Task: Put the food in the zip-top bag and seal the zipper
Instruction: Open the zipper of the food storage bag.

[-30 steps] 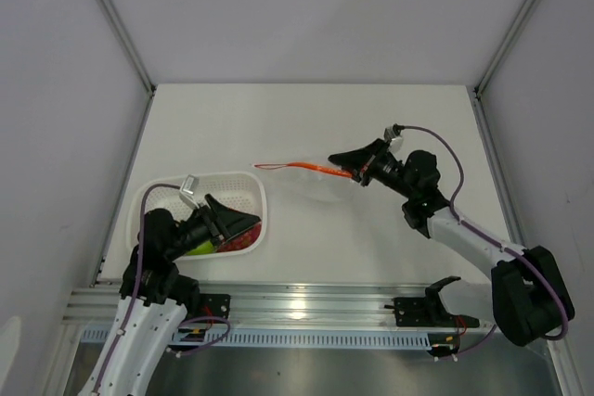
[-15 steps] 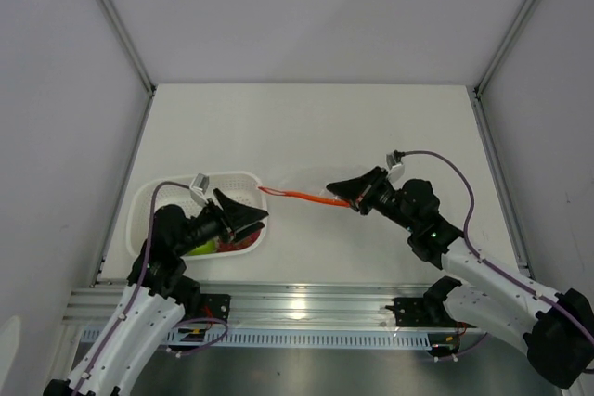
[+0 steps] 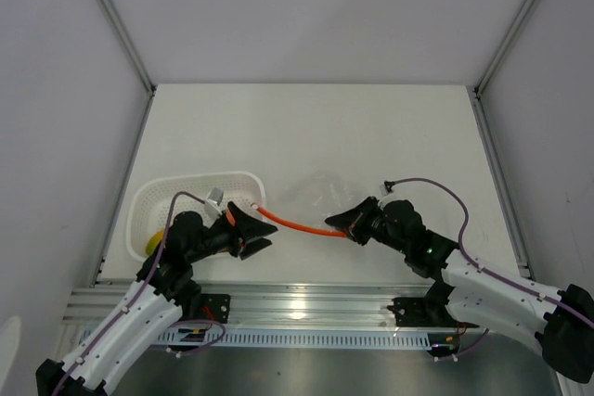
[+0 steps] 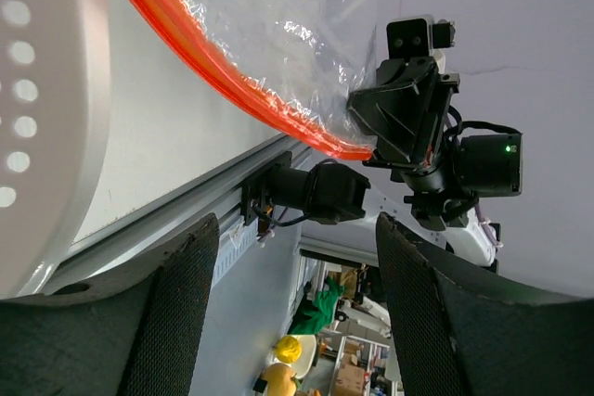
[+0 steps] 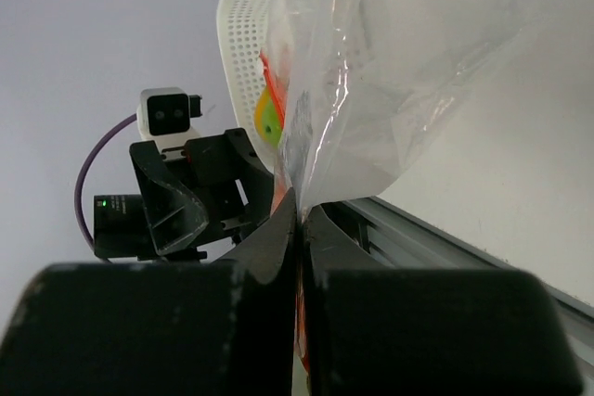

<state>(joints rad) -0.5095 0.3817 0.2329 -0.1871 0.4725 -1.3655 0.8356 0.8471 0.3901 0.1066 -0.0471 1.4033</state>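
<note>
Zip-top bag [image 3: 316, 194] prep: right gripper [image 3: 345, 228] is clamped on the zipper [image 3: 299, 226], left gripper [image 3: 260, 229] hangs spread apart by its other end. Probably needs to grab that end next.

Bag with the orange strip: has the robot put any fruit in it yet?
Not yet, it is just starting. Done: nothing, as the zip-top bag looks empty. In hand: the right pincer is shut on one end of the zipper, and the left pincer is open and empty near the other end. Left: the yellow fruit lies in the white basket. The food must go in, then the zipper gets sealed.
</note>
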